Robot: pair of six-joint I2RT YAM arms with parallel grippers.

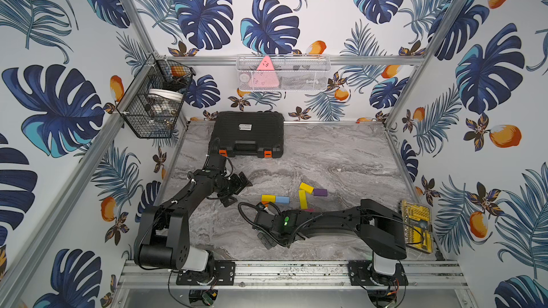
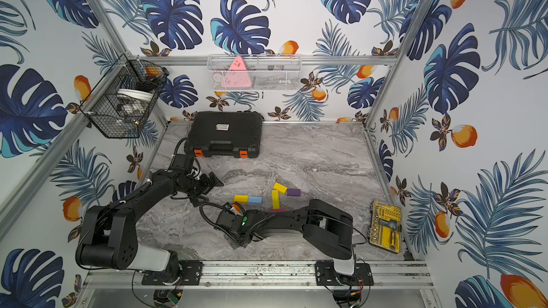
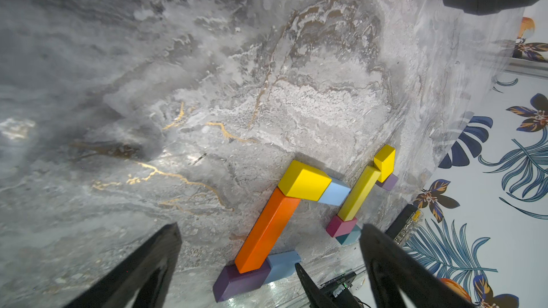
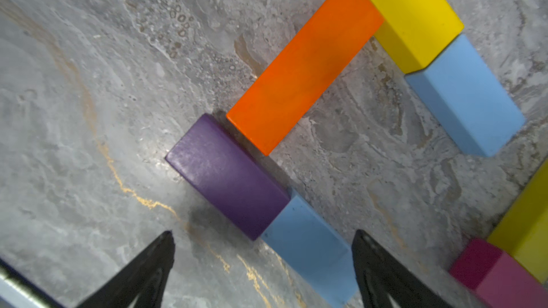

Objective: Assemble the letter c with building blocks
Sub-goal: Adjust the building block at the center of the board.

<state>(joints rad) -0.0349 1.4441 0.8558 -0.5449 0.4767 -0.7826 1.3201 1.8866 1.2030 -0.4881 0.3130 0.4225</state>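
Observation:
In the right wrist view a long orange block (image 4: 302, 63) joins a yellow block (image 4: 412, 16) and a light blue one (image 4: 465, 96) at one end. At its other end lie a purple block (image 4: 228, 176) and a second light blue one (image 4: 308, 253). My right gripper (image 4: 264, 232) hovers open over that last pair, holding nothing. A second cluster lies beside it: a long yellow block (image 3: 358, 194), a magenta block (image 3: 341, 226) and a teal block (image 3: 350, 235). My left gripper (image 1: 238, 191) stands open and empty to the left of the blocks. In both top views the right wrist hides the near blocks.
A big black case (image 1: 247, 134) sits at the back left of the marble table. A yellow bit-set box (image 1: 416, 222) lies at the right edge beside the right arm. A black wire basket (image 1: 154, 99) and a white one (image 1: 283, 72) hang on the walls.

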